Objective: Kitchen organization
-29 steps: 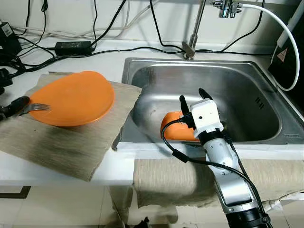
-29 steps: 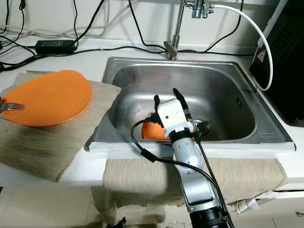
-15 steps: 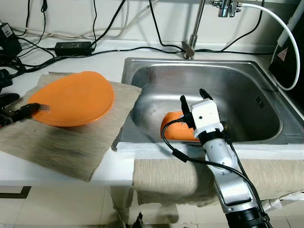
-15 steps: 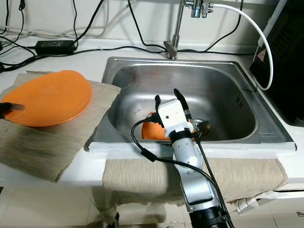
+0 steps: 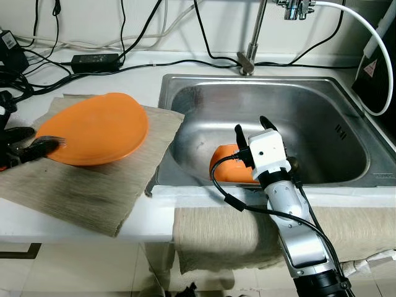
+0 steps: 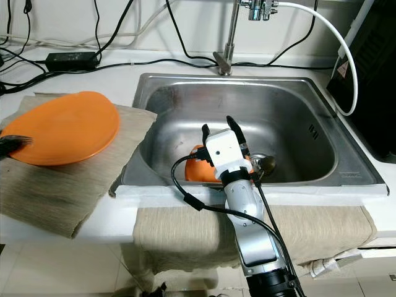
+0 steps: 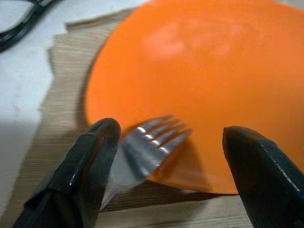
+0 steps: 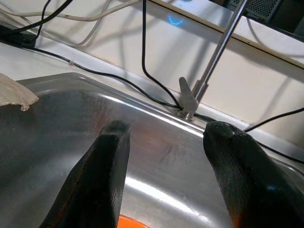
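My left fingers (image 7: 168, 156) gape around the loose fork (image 7: 152, 142), right fingers (image 8: 166, 178) open, empty; closing off-centre could flick it off the orange plate (image 7: 204, 85).

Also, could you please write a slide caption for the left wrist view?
Open left gripper hovering over a fork resting against the orange plate on the beige cloth.

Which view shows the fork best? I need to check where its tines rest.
The left wrist view: the fork lies between the open fingers of the left hand, tines over the orange plate's rim. In the eye views it is a small blur at the plate's left edge.
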Available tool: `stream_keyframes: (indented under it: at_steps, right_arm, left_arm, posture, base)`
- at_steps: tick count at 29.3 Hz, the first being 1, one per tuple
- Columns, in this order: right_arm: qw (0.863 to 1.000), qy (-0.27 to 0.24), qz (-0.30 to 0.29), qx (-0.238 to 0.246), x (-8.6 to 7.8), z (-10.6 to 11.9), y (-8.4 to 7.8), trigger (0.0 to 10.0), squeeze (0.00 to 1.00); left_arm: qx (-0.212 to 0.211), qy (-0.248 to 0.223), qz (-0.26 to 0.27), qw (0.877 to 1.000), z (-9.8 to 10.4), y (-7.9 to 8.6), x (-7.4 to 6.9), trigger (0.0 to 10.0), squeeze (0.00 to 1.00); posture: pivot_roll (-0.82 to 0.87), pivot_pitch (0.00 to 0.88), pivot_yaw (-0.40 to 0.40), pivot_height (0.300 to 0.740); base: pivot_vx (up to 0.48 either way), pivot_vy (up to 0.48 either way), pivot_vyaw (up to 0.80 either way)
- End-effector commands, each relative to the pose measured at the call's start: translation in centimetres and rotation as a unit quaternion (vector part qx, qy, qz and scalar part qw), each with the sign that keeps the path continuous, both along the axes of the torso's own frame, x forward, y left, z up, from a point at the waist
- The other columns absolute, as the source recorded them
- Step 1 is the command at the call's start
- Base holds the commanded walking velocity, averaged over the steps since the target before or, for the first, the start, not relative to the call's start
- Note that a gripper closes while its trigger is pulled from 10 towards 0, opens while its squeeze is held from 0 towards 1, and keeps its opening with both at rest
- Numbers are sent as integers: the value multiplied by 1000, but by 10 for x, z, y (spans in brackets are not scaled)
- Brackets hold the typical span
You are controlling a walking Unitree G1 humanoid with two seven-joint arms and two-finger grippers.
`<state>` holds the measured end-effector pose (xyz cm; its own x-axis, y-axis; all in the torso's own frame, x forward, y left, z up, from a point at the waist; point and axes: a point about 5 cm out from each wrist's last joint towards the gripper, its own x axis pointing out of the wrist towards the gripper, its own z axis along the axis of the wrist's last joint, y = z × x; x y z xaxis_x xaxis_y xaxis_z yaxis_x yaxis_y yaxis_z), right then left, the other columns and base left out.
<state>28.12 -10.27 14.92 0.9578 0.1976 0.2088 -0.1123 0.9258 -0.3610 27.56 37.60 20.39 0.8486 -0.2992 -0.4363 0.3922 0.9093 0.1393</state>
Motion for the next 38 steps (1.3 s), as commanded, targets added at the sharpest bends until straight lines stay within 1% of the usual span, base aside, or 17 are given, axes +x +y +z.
stream_keyframes:
  at_steps: [1,11,12,13,15,16,17,22,27,31,32,34,38]
  right_arm:
    - [1000,-8,-3,5,3,4,0,10000,0]
    - [1000,-9,-6,5,4,5,0,10000,0]
    - [1000,-10,-7,5,4,5,0,10000,0]
    - [1000,-10,-7,5,4,5,0,10000,0]
    - [1000,-11,-7,5,5,5,0,10000,0]
    - [1000,-11,-7,5,5,5,0,10000,0]
    - [1000,-12,-7,5,5,5,0,10000,0]
    - [1000,-13,-8,4,6,5,0,10000,0]
    - [1000,-13,-7,3,6,5,0,10000,0]
    - [1000,-12,-9,2,7,4,-1,10000,0]
    - [1000,-12,-9,2,7,4,-1,10000,0]
    - [1000,-11,-9,2,6,4,-1,10000,0]
    - [1000,-11,-10,2,6,3,-1,10000,0]
  left_arm:
    - [7,11,-10,1000,0,-1,1,10000,0]
    - [29,33,-11,999,-9,-4,5,10000,0]
    - [40,33,-9,999,-10,-4,7,10000,0]
    - [40,33,-9,999,-10,-4,7,10000,0]
    - [53,33,-2,998,-11,-4,8,10000,0]
    - [69,32,5,997,-12,-2,9,8549,0]
    - [74,29,9,997,-12,-2,10,0,0]
    - [91,28,14,995,-12,0,13,0,0]
    - [104,13,20,994,-10,0,17,0,0]
    - [111,2,7,994,-10,-3,18,0,0]
    - [116,-3,-5,993,-10,-6,20,0,0]
    - [121,-4,-12,993,-11,-8,20,0,0]
    - [113,-12,-14,993,-11,-12,23,0,0]
  posture:
    - [160,42,37,740]
    - [157,40,40,740]
    - [155,39,40,740]
    - [155,39,40,740]
    - [154,35,40,740]
    - [154,35,40,740]
    - [154,35,40,740]
    - [154,27,39,740]
    - [153,23,37,740]
    - [152,21,36,740]
    - [151,21,37,740]
    - [151,21,37,740]
    - [149,19,38,740]
  base:
    - [0,0,0]
    - [0,0,0]
    - [0,0,0]
    - [0,0,0]
    - [0,0,0]
    - [0,0,0]
    - [0,0,0]
    - [0,0,0]
    - [0,0,0]
    - [0,0,0]
    - [0,0,0]
    - [0,0,0]
    - [0,0,0]
